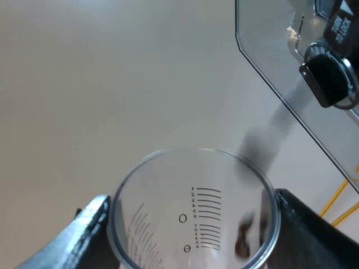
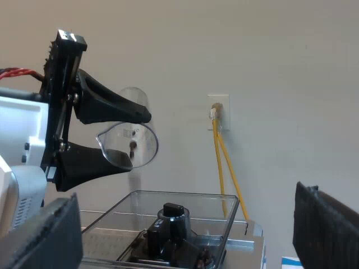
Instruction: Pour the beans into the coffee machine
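Machine (image 2: 249, 242) sits low under both arms, w/ the clear hopper (image 2: 221, 216) open on top. Right gripper (image 2: 185, 221) hangs near the hopper, fingers wide apart, nothing in them. Left gripper (image 1: 193, 235) is clamped on the glass (image 1: 190, 185), one finger on each side of its wall. It holds the glass up above the hopper, tipped onto its side. A black knob (image 2: 174, 212) stands in the hopper's middle. A few beans (image 1: 242, 246) cling inside the glass near the rim; others lie at the hopper's base (rest of the glass looks empty, so the pour is prob. nearly done).

What could go wrong:
- Stragglers miss. The mouth seems nearer the hopper's edge than its centre, though exact overlap can't be told. Beans shaken loose there could clip the wall and bounce off the machine.
- Short dose, if the glass is righted w/ beans stuck inside.
- Slip. The wall is smooth and round and pinched at two spots only, so a hard shake or more tilt could turn it in the fingers or drop it onto the hopper.
- Knock. Going lower to close the gap risks the rim or under-finger hitting the hopper wall.
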Motion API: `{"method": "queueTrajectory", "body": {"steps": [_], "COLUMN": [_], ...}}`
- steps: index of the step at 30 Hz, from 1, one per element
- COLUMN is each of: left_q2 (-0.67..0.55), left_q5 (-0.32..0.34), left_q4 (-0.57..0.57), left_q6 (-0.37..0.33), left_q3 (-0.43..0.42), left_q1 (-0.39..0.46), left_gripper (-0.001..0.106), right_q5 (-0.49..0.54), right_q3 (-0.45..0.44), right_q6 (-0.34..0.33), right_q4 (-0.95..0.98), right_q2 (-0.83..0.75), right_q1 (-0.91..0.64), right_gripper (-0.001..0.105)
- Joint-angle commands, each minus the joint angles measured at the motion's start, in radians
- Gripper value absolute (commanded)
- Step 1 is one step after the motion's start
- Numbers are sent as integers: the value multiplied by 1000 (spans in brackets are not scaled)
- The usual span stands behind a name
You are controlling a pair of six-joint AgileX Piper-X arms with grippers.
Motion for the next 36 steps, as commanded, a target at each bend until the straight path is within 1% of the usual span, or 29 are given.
{"method": "queueTrajectory", "body": {"steps": [1,9,11,12,13,18,20,21,23,24,25,26,27,28,30,31,32,33,34,36], "left_q2": [-7,-7,-7,-7,-7,-7,-7,-7,-7,-10,-13,-15,-21,-26,-30,-32,-39,-72,-88,-107], "left_q5": [6,6,6,6,6,6,6,6,-1,-10,-25,-33,-51,-65,-75,-75,-93,-143,-145,-144], "left_q4": [-17,-17,-17,-17,-17,-17,-17,-17,-17,-17,-17,-17,-17,-17,-17,-17,-17,-17,-17,-12], "left_q6": [11,17,34,60,63,63,32,-10,-144,-233,-356,-401,-539,-646,-686,-705,-781,-1031,-1093,-1167], "left_q3": [-10,-10,-10,-10,-10,-10,-10,-10,-10,-10,-10,-10,-10,-10,-10,-10,-10,-10,-10,-10], "left_q1": [-4,-4,-4,-4,-4,-4,-4,-4,-4,-4,-4,-4,-4,-4,-4,-4,-4,-4,-4,0], "left_gripper": [0,0,0,0,0,0,0,0,0,0,0,0,0,0,0,0,0,0,0,0], "right_q5": [-10,-10,-10,-10,-10,-10,-10,-10,-10,-10,-10,-10,-10,-10,-10,-55,-68,-119,-167,-197], "right_q3": [-11,-11,-11,-11,-11,-11,-11,-11,-11,-11,-11,-11,-11,-11,-11,-11,-11,-11,-11,-11], "right_q6": [-9,-9,-9,-9,-9,-9,-9,-9,-9,-9,-9,-9,-9,-9,-9,-6,-6,-6,-6,-6], "right_q4": [-5,-5,-5,-5,-5,-3,-3,-3,-3,-3,-3,-3,0,3,3,3,3,3,3,3], "right_q2": [-5,-5,-5,-5,-5,-5,-5,-5,-5,-5,-5,-5,-5,-5,-5,-5,-5,-5,-5,-5], "right_q1": [-4,-4,-4,-4,-4,-4,-4,-4,-4,-4,-4,-4,-4,-4,-4,-4,-4,-4,-4,-4], "right_gripper": [78,78,78,78,78,78,78,78,78,78,78,78,78,78,78,78,78,78,78,78]}}
